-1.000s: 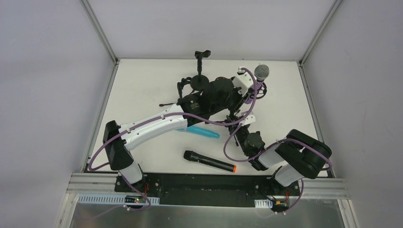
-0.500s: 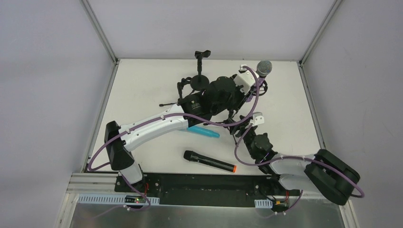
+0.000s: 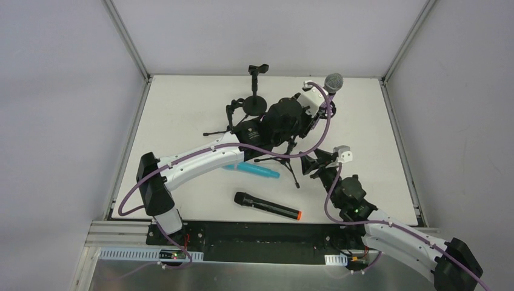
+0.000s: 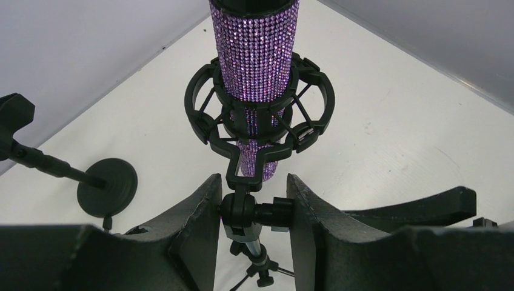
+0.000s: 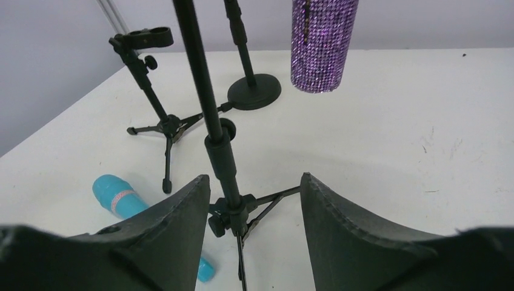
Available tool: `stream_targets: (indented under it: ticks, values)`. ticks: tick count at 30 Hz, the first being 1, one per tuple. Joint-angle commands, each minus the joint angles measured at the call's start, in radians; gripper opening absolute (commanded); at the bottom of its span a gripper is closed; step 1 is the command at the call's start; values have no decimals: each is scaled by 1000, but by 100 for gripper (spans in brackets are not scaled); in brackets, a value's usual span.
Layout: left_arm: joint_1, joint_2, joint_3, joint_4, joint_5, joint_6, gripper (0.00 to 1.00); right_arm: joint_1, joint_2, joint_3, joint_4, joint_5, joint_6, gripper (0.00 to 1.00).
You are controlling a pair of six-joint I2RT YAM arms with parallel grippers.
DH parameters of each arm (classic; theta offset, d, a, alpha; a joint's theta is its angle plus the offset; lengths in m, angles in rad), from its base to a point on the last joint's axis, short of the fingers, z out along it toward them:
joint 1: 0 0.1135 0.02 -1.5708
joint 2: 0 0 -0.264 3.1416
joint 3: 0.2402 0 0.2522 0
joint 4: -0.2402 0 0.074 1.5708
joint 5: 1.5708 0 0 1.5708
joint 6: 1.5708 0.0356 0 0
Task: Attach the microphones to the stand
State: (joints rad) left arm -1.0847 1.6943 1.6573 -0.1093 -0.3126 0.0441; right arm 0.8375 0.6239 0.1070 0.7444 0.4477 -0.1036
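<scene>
The glittery purple microphone [image 4: 254,54] stands upright in the black shock-mount ring [image 4: 203,115] of a tripod stand; its silver mesh head [image 3: 333,80] shows in the top view. My left gripper [image 4: 253,182] is shut on the stand's swivel joint [image 4: 245,212] just under that ring. My right gripper [image 5: 254,177] is open, and the stand's pole [image 5: 219,151] rises just beyond its fingertips without touching them. The turquoise microphone [image 3: 257,171] lies partly under my left arm. Near the front edge, the black microphone [image 3: 267,206] with an orange end ring lies flat.
A second small tripod stand [image 5: 154,100] with an empty clip stands to the left. A round-base stand [image 3: 256,103] with an empty clip stands at the back. The tripod's legs [image 5: 267,203] spread over the white table below my right gripper.
My right gripper has opened off the tripod's pole and pulled back toward the near right. The right gripper has risen a little. My left gripper keeps its hold.
</scene>
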Motion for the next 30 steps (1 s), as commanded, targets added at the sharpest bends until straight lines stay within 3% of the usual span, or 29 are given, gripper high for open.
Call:
stream_targets:
  ticks: [1, 10, 24, 30]
  values:
    - [13, -64, -27, 105, -46, -29, 0, -2, 35, 67, -21, -112, -45, 59]
    - [18, -91, -66, 147, -35, -36, 0, -2, 249, 173, 160, -221, -44, 57]
    - [30, -111, -88, 161, 10, -71, 0, -2, 471, 306, 305, -26, -90, 52]
    - [32, -113, -91, 162, 15, -79, 0, -2, 525, 322, 370, 35, -117, 40]
